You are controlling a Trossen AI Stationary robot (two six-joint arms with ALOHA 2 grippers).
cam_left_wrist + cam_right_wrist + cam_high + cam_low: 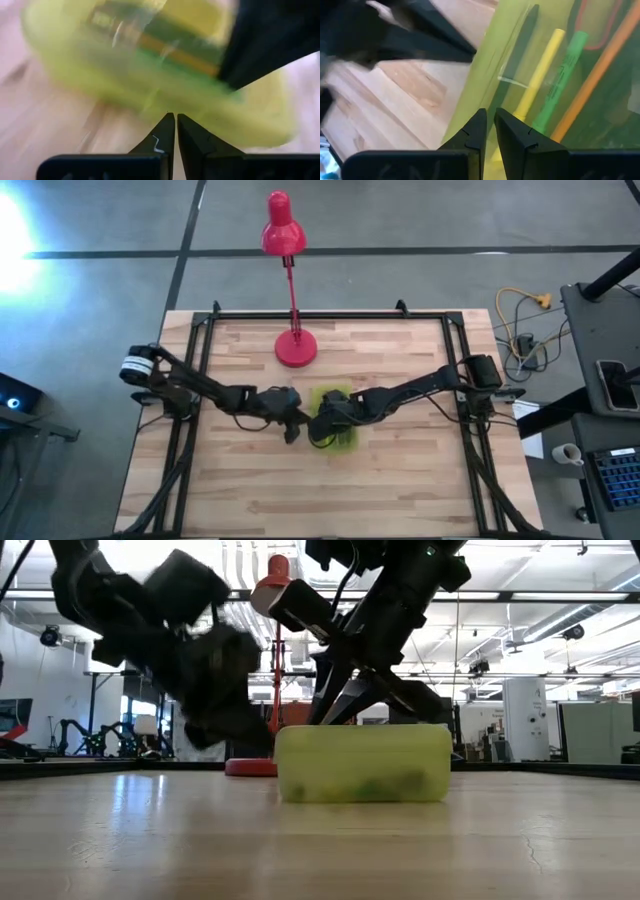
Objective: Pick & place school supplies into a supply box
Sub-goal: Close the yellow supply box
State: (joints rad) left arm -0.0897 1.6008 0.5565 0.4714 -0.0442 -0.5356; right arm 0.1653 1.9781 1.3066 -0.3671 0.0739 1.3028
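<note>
The supply box [335,394], translucent yellow-green, stands shut at the table's middle [362,762]. Through its top in the right wrist view I see a dark pen [522,40], a yellow pencil [540,75], a green marker [565,75], an orange pencil [600,65] and a red scissors handle [600,45]. My right gripper [490,117] comes down on the box's top near its left long edge [345,718]. My left gripper [175,116] is shut and empty. It hangs just left of the box [293,434], slanting down toward it and a little short of it. My right gripper meets the box's top at its left long edge [485,95], slanting down from the table's right. Its fingers stand almost together, with a thin strip of yellow-green plastic in the gap. Whether they pinch a rim or only press there, I cannot tell. The box sits flat on the table.
A red desk lamp stands on its round base [296,348] at the far middle of the table, just behind the box [250,767]. Black frame rails [205,340] run along the table's left, right and far sides. Bare wood lies toward the near edge.
</note>
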